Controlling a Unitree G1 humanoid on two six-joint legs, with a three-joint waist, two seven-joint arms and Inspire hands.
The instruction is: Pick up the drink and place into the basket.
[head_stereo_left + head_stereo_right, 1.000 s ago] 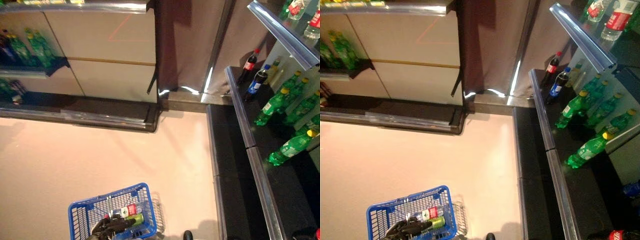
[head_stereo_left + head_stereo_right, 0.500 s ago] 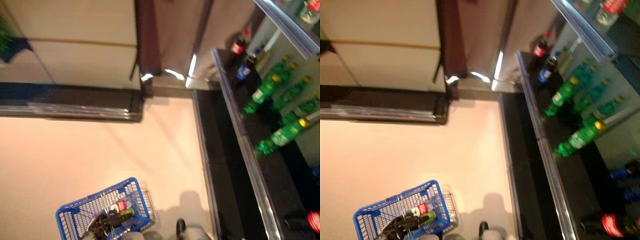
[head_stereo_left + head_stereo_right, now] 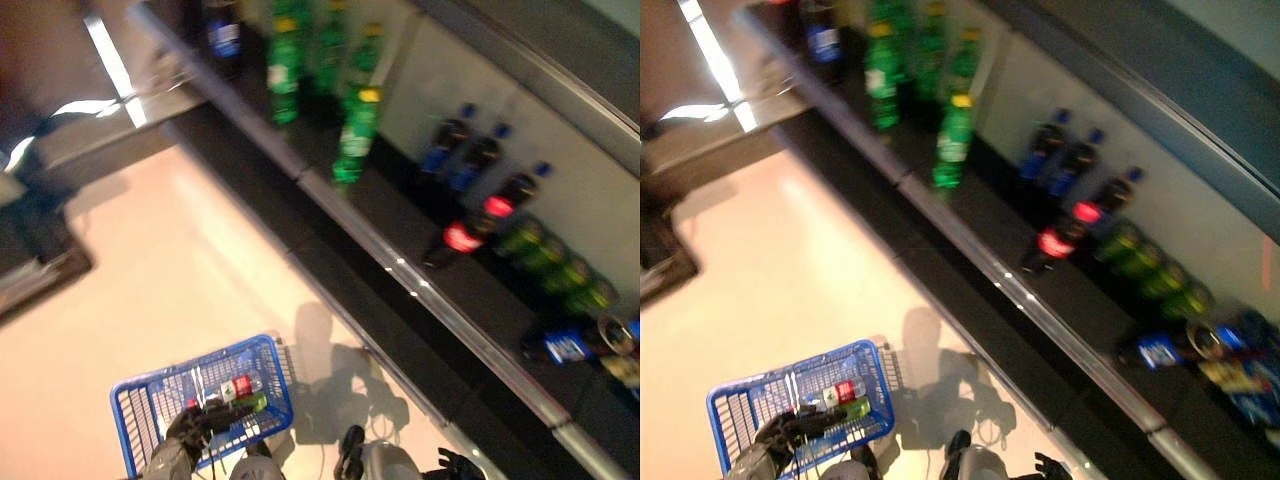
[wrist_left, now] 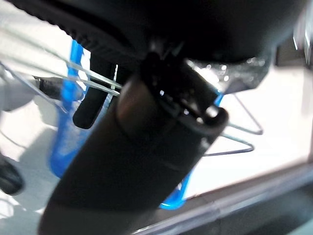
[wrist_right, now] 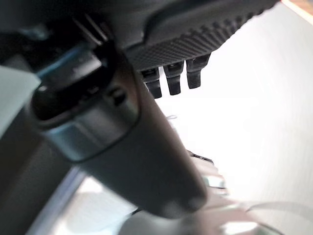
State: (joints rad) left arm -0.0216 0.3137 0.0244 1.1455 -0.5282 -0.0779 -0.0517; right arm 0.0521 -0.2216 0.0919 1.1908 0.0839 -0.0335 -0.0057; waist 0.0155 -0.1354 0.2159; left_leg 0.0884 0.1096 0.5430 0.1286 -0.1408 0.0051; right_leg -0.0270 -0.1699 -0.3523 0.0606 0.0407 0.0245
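A blue wire basket (image 3: 150, 405) hangs at the lower left, and my left hand (image 3: 192, 424) is curled round its wire handles (image 4: 98, 83). Inside it lie a bottle with a red label (image 3: 238, 386) and a green can (image 3: 250, 402). On the dark shelf (image 3: 400, 270) stand green bottles with yellow caps (image 3: 356, 130), dark bottles with blue caps (image 3: 445, 150) and a cola bottle with a red label (image 3: 468, 234). My right hand (image 3: 455, 464) hangs low at the bottom edge, its fingers relaxed and holding nothing, well short of the shelf.
The shelf's metal front rail (image 3: 470, 345) runs diagonally from upper left to lower right. Green cans and a blue-labelled bottle (image 3: 570, 346) lie further right. Pale floor (image 3: 170, 270) stretches between basket and shelf base.
The whole view has swung to the right, so the drinks shelf now crosses the middle. The basket stays in my left hand with the same drinks inside.
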